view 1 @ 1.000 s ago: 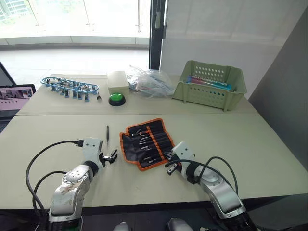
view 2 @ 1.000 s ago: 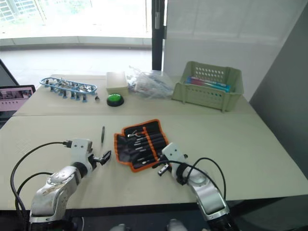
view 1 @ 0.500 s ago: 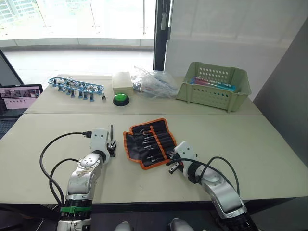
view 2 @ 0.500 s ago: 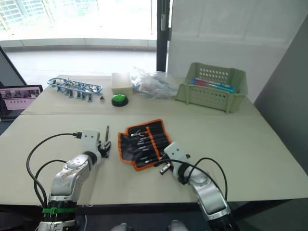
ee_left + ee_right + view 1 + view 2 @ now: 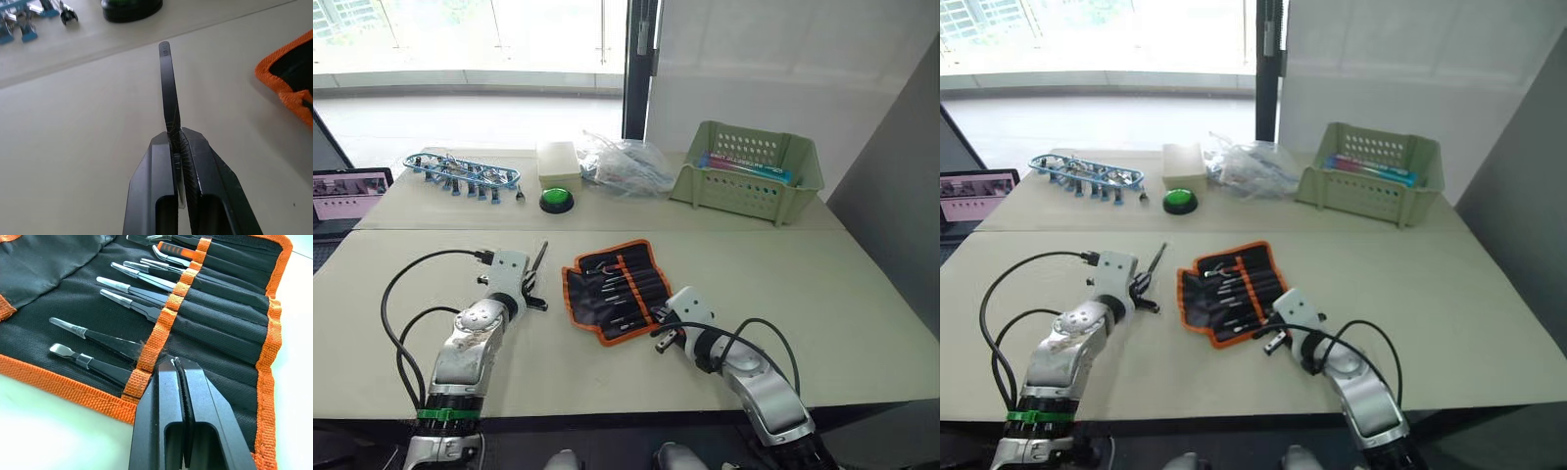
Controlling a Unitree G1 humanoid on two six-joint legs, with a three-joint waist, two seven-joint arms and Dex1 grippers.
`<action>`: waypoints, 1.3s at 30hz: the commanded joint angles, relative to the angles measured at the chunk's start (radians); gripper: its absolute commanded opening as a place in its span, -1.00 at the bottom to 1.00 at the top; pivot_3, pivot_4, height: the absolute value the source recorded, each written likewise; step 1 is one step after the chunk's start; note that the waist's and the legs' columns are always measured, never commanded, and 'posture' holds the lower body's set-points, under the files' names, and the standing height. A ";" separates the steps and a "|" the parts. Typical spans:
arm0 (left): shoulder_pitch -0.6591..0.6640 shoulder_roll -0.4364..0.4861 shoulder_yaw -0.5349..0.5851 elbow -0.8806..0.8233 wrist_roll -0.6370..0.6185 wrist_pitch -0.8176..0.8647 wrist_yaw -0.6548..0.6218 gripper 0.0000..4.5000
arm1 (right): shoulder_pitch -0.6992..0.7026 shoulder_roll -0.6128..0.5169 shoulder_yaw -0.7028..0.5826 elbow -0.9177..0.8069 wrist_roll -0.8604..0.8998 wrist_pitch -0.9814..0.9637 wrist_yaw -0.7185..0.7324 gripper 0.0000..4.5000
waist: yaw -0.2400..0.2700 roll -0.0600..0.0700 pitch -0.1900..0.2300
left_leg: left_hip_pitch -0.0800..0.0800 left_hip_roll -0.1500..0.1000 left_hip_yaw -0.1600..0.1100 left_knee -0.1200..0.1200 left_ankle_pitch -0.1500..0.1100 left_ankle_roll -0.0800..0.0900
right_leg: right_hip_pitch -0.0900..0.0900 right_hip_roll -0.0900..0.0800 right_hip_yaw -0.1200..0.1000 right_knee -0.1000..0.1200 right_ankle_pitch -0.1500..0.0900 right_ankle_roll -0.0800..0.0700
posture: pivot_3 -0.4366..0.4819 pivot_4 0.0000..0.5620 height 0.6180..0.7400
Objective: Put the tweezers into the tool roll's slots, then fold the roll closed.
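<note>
On the far left of the table (image 5: 862, 294) lay a blue oval hanging rack with clips, with a green button (image 5: 556, 200) near it. The left gripper (image 5: 175, 134) was pinched tight on one black tweezer (image 5: 168, 88), which stuck out past the fingertips, lifted and pointing toward the button. Just to the right lay the tool roll (image 5: 615, 289), open and flat, with the other tweezers (image 5: 117, 343) tucked in its slots. The right gripper (image 5: 174, 363) was pressed closed, holding nothing, its tips at the roll's orange strip. A green basket (image 5: 747, 171) sat at the far right.
</note>
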 commanded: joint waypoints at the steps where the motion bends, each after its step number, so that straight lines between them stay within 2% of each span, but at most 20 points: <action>1: -0.019 0.040 -0.040 -0.172 -0.116 -0.018 -0.179 -0.99 | 0.013 -0.004 0.004 0.016 -0.009 0.015 -0.006 -1.00 | 0.001 0.000 0.000 | -0.001 0.000 0.000 0.000 0.000 0.000 | 0.000 0.000 0.000 -0.001 0.000 0.000 | -0.05 -0.47 0.96; 4: 0.029 0.147 -0.131 -0.277 -0.218 0.076 -0.389 -0.99 | 0.011 -0.004 0.005 0.018 -0.010 0.014 -0.006 -1.00 | -0.001 0.000 0.000 | -0.002 -0.001 0.001 -0.002 -0.001 -0.001 | -0.001 -0.003 0.001 -0.002 0.000 -0.002 | -0.05 -0.47 0.96; 6: 0.038 0.218 -0.200 -0.286 -0.210 0.080 -0.475 -0.99 | 0.009 -0.003 0.005 0.020 -0.010 0.014 -0.007 -1.00 | -0.005 0.001 0.000 | -0.003 -0.002 0.002 -0.003 -0.002 -0.001 | -0.002 -0.003 0.001 -0.002 -0.001 -0.003 | -0.05 -0.47 0.96; 11: 0.003 0.320 -0.315 -0.228 -0.143 0.092 -0.556 -0.99 | 0.014 0.002 0.008 0.014 -0.012 0.015 -0.013 -1.00 | -0.002 0.001 0.000 | -0.009 -0.001 0.001 -0.003 -0.001 -0.001 | -0.011 -0.001 0.001 0.000 -0.004 0.001 | -0.05 -0.47 0.96; 16: -0.028 0.356 -0.354 -0.194 -0.104 0.073 -0.596 -0.99 | 0.025 0.005 0.008 0.004 -0.011 0.017 -0.026 -1.00 | -0.001 0.001 0.000 | -0.009 -0.001 0.001 -0.003 -0.001 -0.001 | -0.011 0.000 0.001 0.000 -0.004 0.001 | -0.05 -0.47 0.96; 21: -0.072 0.355 -0.393 -0.159 -0.047 0.058 -0.607 -0.99 | 0.040 0.011 0.011 -0.008 -0.011 0.022 -0.041 -1.00 | 0.000 0.001 0.000 | -0.009 -0.001 0.001 -0.003 -0.001 -0.001 | -0.011 0.000 0.001 0.000 -0.004 0.001 | -0.05 -0.47 0.96; 28: -0.130 0.301 -0.455 -0.143 -0.002 0.074 -0.609 -0.99 | 0.068 0.012 0.011 -0.030 -0.011 0.029 -0.054 -1.00 | 0.004 0.001 0.000 | -0.010 -0.001 0.001 -0.003 -0.001 -0.001 | -0.011 0.000 0.001 0.000 -0.004 0.001 | -0.05 -0.47 0.96; 36: -0.211 0.178 -0.549 -0.048 0.075 0.054 -0.584 -0.99 | 0.092 0.013 0.010 -0.054 -0.009 0.041 -0.069 -1.00 | 0.009 0.001 0.000 | -0.011 -0.001 0.000 -0.001 -0.001 0.000 | -0.010 0.000 0.001 0.000 -0.004 0.001 | -0.05 -0.47 0.96; 39: -0.247 0.089 -0.563 0.009 0.083 0.035 -0.560 -0.99 | 0.093 0.017 0.013 -0.057 -0.009 0.044 -0.074 -1.00 | 0.014 0.001 0.000 | -0.011 -0.001 0.000 0.000 -0.001 0.000 | -0.010 0.000 0.001 0.001 -0.004 0.001 | -0.05 -0.47 0.96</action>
